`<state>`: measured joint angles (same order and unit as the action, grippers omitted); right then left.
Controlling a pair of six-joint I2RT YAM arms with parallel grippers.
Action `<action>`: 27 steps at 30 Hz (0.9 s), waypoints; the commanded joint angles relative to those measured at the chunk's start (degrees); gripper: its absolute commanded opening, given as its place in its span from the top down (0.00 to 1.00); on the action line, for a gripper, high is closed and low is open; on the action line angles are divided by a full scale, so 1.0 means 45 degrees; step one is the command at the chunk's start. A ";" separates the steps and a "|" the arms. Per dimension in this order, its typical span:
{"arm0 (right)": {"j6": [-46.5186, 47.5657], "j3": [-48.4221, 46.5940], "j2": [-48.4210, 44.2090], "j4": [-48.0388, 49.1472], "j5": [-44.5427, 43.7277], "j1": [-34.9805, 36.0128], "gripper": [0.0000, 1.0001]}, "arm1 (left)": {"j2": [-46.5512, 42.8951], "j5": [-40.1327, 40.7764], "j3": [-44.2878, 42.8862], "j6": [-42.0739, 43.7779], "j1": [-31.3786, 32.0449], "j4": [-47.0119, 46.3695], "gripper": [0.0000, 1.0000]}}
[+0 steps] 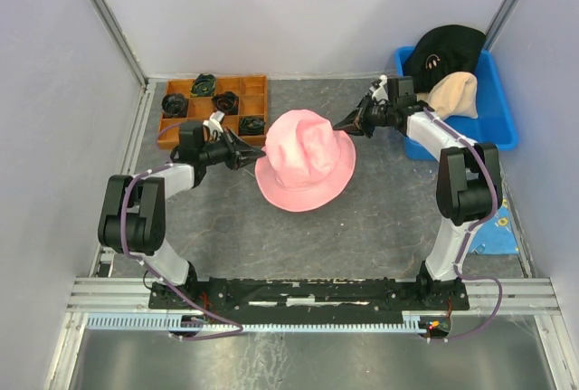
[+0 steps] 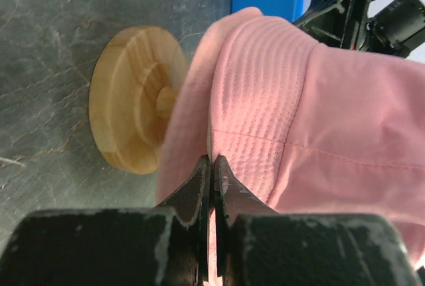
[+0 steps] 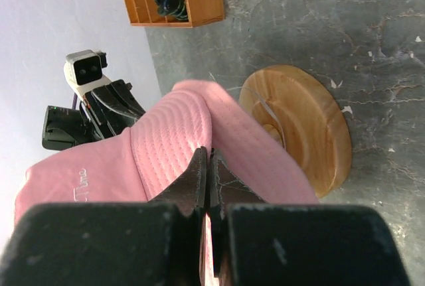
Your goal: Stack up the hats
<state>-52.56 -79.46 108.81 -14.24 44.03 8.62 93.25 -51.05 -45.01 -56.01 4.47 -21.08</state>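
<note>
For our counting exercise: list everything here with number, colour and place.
pink hat: one, pink, table centre
black hat: one, black, in bin
beige hat: one, beige, in bin
bin: one, blue, far right
wooden stand: one, pale, under pink hat
tray: one, brown, far left
coiled bundles: at least four, dark, in tray
left gripper: black, shut on pink hat
right gripper: black, shut on pink hat
</note>
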 commanded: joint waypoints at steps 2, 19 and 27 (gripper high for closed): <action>0.1088 0.0344 0.0156 -0.0107 -0.1317 -0.0149 1.00 | 0.0276 0.0086 0.0678 0.0995 -0.0058 -0.0281 0.97; 0.0964 0.2274 -0.1910 0.0833 -0.1749 -0.0408 0.57 | -0.0416 -0.0267 0.0938 0.1104 0.0012 -0.1036 0.92; -0.0247 0.3307 -0.4182 0.1226 -0.1402 -0.1646 0.50 | -0.0678 -0.0335 0.0814 0.0904 0.0017 -0.1233 0.61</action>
<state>-50.48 -66.72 95.96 -12.19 37.04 3.33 92.49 -51.20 -39.68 -53.47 4.80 -23.70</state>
